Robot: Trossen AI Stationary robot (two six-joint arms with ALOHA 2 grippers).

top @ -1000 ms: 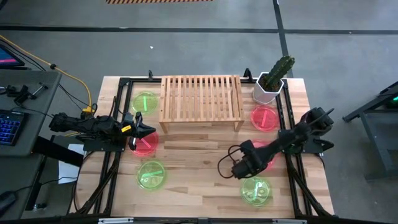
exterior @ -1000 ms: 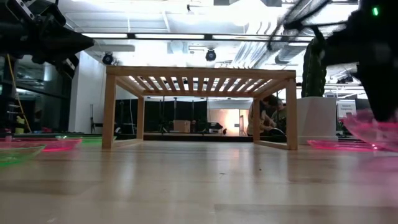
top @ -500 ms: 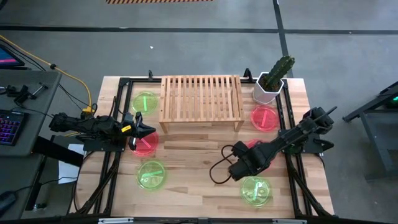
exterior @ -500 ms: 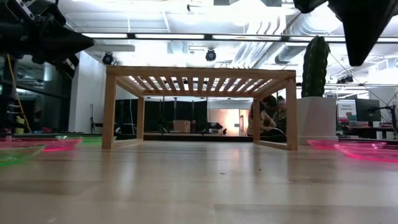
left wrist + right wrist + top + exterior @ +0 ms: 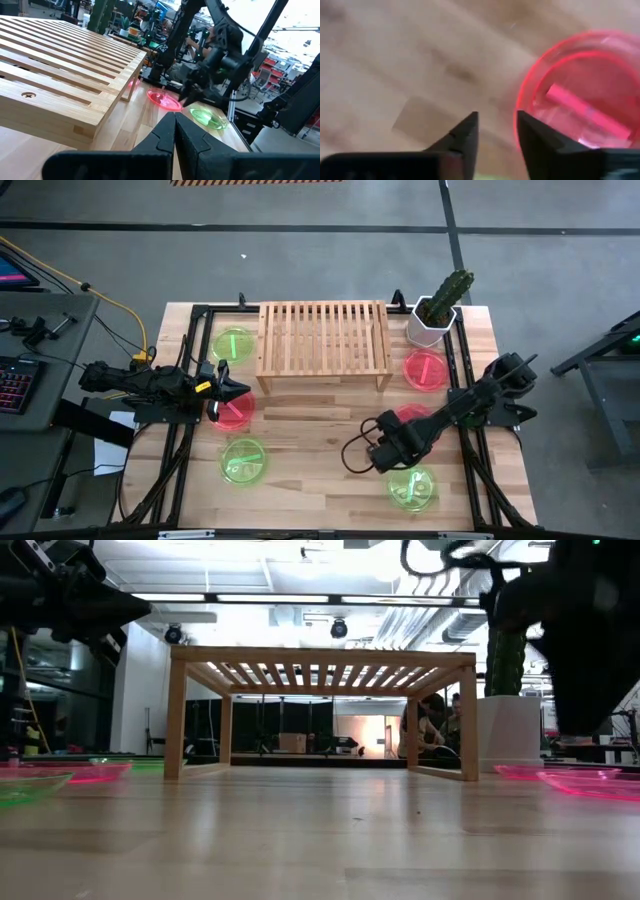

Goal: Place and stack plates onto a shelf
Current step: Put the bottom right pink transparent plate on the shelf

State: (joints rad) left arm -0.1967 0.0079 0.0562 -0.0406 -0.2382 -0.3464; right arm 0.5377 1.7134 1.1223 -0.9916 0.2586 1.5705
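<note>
The right gripper, jaws parted and apparently empty, hung over the table's right side with a pink plate just beside one fingertip. The left gripper waited shut, well apart.

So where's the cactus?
In the high view the cactus stands in a white pot at the table's far right corner, just right of the shelf, with a pink plate in front.
</note>
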